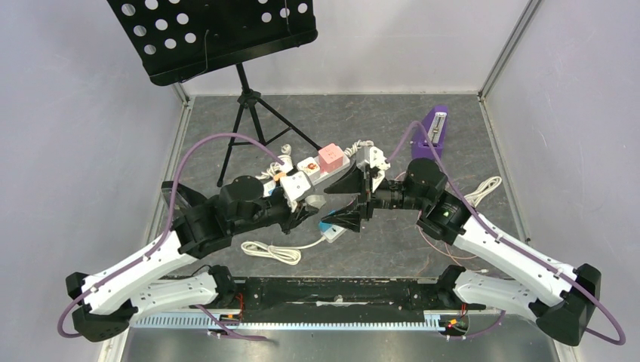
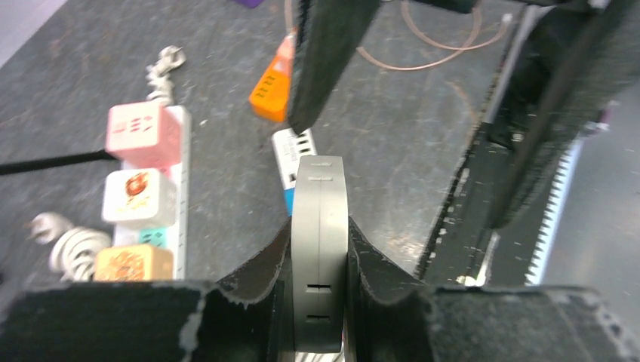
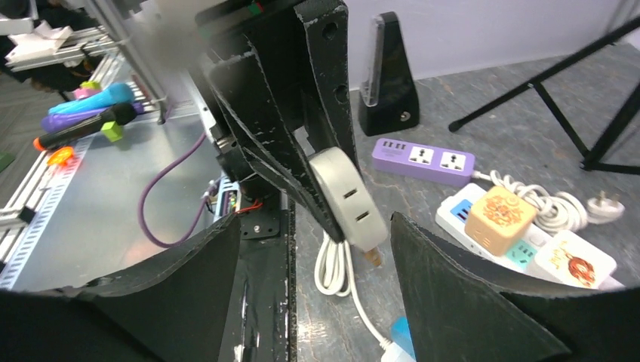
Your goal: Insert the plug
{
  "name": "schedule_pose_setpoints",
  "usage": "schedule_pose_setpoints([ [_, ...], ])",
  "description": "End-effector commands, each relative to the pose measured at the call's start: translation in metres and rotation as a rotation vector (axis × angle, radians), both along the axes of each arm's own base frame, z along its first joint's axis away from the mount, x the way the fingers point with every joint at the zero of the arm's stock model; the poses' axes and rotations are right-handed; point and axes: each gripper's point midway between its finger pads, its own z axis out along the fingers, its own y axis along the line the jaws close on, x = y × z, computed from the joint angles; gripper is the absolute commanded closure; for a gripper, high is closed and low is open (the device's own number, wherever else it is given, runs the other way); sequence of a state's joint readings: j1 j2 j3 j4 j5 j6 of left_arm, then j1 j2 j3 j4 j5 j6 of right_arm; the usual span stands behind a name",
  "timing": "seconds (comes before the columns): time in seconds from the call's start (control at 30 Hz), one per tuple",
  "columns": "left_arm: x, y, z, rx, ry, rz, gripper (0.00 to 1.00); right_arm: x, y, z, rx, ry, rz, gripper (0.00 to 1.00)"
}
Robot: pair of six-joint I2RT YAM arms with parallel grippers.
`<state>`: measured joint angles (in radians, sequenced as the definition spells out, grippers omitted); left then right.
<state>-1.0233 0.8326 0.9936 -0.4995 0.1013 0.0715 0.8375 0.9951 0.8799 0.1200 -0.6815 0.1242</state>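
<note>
White cable (image 1: 270, 251) lay coiled on the dark table (image 1: 392, 249) nearest the arm bases. A small white-and-blue socket bar (image 1: 333, 229) lay at its far end.

Just beyond, in the middle of the table, the two grippers met tip to tip. The left gripper (image 2: 320, 243) was closed on the grey plug (image 2: 320, 219). Its fingers (image 2: 253, 275) pressed the two flat faces, with only the plug's thickness between them. The grey plug was held on edge above the table, clear of every socket, its rounded end pointing toward the right arm. The right wrist view showed two slots in its narrow side.

The right gripper (image 3: 311, 230) stood wide, one of its fingers (image 3: 468, 302) on each side of the grey plug and touching neither face. It held nothing.

Farther back and to the left lay the white power strip (image 1: 349, 162), already carrying a row of cube adapters, the pink cube (image 1: 330, 157) the farthest of them. A purple power strip (image 3: 423, 160) lay near a metronome (image 3: 389, 75) at the left. At the far left stood a black music stand (image 1: 215, 34) on its tripod.
</note>
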Motion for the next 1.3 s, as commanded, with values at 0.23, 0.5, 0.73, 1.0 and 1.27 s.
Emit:
schedule_pose_setpoints([
  [0.23, 0.067, 0.047, -0.043, 0.221, -0.003, 0.446, 0.98, 0.06, -0.032, -0.01, -0.063, 0.094, -0.425, 0.19],
  [0.5, 0.15, 0.107, -0.073, 0.181, 0.147, 0.633, 0.98, 0.079, -0.034, -0.069, -0.173, 0.219, -0.512, 0.2],
  [0.73, 0.168, 0.165, -0.114, 0.425, 0.156, 0.61, 0.98, 0.077, -0.038, -0.081, -0.189, 0.236, -0.517, 0.2],
  [1.0, 0.163, 0.199, -0.147, 0.55, 0.254, 0.48, 0.98, 0.07, -0.048, -0.089, -0.183, 0.225, -0.525, 0.19],
  [1.27, 0.146, 0.224, -0.187, 0.773, 0.522, 0.48, 0.98, 0.069, -0.05, -0.094, -0.195, 0.228, -0.531, 0.18],
])
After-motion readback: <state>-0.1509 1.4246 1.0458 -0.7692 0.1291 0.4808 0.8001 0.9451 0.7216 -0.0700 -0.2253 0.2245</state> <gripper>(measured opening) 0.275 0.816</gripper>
